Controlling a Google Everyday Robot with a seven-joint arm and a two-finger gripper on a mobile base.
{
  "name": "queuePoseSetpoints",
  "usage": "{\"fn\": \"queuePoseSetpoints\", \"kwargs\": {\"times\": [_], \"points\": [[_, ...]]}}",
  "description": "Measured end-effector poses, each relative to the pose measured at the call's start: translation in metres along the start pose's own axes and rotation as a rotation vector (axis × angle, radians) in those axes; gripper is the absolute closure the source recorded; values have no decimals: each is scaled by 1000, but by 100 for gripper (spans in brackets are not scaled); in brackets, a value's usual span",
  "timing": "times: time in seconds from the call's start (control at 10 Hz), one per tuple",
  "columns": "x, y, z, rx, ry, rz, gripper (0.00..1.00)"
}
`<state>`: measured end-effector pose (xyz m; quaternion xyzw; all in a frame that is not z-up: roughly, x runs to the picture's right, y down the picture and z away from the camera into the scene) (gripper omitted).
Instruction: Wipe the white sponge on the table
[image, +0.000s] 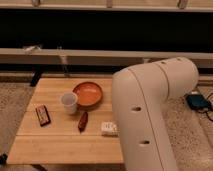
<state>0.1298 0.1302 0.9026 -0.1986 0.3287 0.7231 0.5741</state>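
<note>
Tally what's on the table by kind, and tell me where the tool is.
Bowl: 1, orange bowl
Cup: 1, white cup
Sponge: 1, white sponge
Dark flat bar: 1, dark bar
Small reddish-brown item: 1, reddish item
Total: 5 things on the table
The tool is out of view; only the white arm shows, over the table's right side.
</note>
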Motion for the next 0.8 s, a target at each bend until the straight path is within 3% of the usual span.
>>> {"fn": "queuePoseSetpoints", "kwargs": {"times": [0.4, 0.8], "points": [[0, 1, -1, 5, 1, -10, 100], [-10, 46, -7, 21, -8, -117, 100]]}}
